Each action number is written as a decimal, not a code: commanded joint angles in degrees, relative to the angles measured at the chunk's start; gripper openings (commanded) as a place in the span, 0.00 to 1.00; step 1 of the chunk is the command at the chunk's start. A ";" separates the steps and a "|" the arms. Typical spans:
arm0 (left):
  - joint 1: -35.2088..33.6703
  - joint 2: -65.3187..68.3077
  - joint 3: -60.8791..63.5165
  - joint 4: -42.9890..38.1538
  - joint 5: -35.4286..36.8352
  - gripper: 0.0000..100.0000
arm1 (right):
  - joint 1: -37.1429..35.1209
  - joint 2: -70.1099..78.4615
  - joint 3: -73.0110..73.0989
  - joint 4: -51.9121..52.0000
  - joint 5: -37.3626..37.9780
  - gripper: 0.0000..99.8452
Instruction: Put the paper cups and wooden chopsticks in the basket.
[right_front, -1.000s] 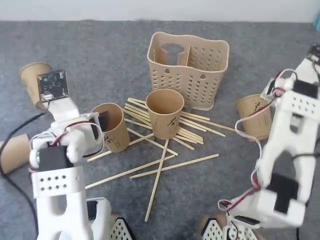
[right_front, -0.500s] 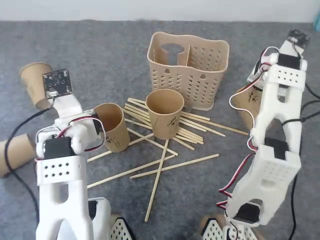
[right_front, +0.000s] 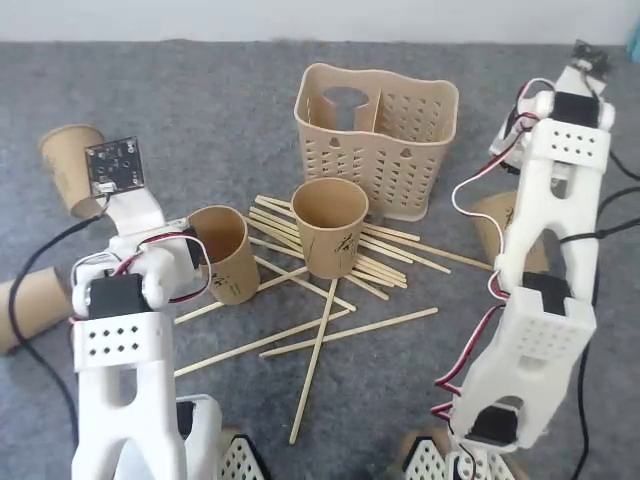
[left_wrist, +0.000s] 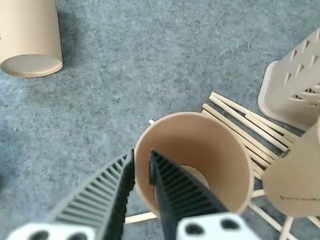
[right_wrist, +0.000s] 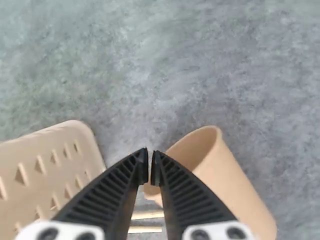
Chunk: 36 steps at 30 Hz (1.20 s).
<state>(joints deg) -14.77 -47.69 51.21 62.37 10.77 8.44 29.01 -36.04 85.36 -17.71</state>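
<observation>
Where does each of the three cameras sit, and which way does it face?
High view: fixed above the table, looking down on basket, chopsticks, both arms.
Left wrist view: on that arm, looking past the left gripper pinching a paper cup.
Right wrist view: on that arm, past the shut right gripper toward a second cup.
All share the basket.

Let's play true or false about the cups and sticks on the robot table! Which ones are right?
1. All the chopsticks are inside the basket. False: they lie scattered on the carpet.
2. The left gripper has its jaws pinched on the wall of a paper cup. True.
3. The middle cup stands upright among the chopsticks. True.
4. The right gripper holds a chopstick. False: its jaws are shut on nothing, near a side cup.
</observation>
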 joint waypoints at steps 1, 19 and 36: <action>-0.35 0.09 0.22 -1.76 -0.70 0.04 | -1.10 -1.10 -2.99 -0.66 -0.97 0.03; -0.26 0.09 0.92 -2.64 -0.79 0.04 | 0.48 2.42 -5.36 17.71 10.37 0.03; -0.26 0.09 0.92 -2.64 -0.79 0.04 | 10.42 -26.24 28.92 17.45 26.46 0.03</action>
<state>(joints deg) -14.77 -47.69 52.79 61.32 10.42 16.35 10.37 -11.08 100.66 5.32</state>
